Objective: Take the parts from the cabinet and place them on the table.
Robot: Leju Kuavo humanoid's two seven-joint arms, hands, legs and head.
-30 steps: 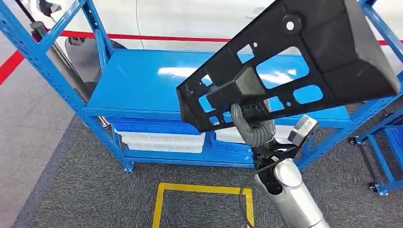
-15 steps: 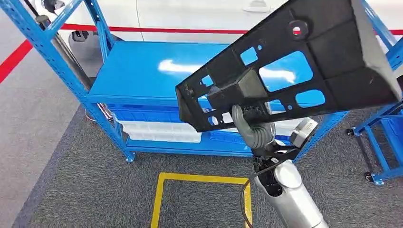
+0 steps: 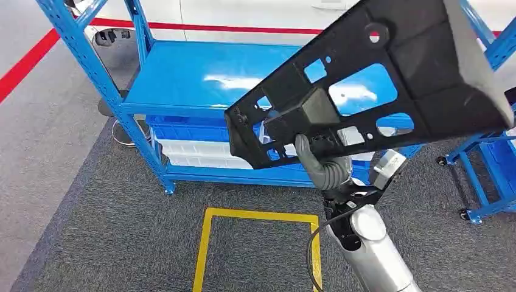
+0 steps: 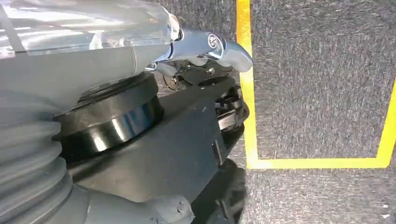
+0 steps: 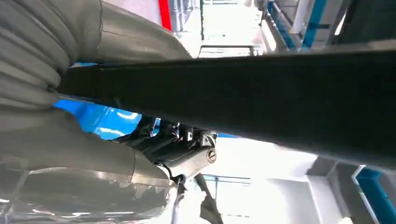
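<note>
Part (image 3: 389,79) held up in my right hand (image 3: 322,161), above and in front of the rack (image 3: 201,91).

My right fingers (image 3: 310,159) are wrapped around a raised block near the part's lower edge, gripping it, so the black, cut-out panel tilts up and away to the right, over the rack's blue top shelf. In the right wrist view the part (image 5: 261,98) runs as a dark bar across my hand (image 5: 70,121). Blue and white bins (image 3: 201,152) sit on the rack's lower shelf, under the part's low end. A yellow floor square (image 3: 255,243) lies on the grey carpet just in front of the rack. My left hand (image 4: 205,51) hangs over that carpet beside a yellow line (image 4: 247,93); whether its fingers are open or closed I cannot tell.
</note>
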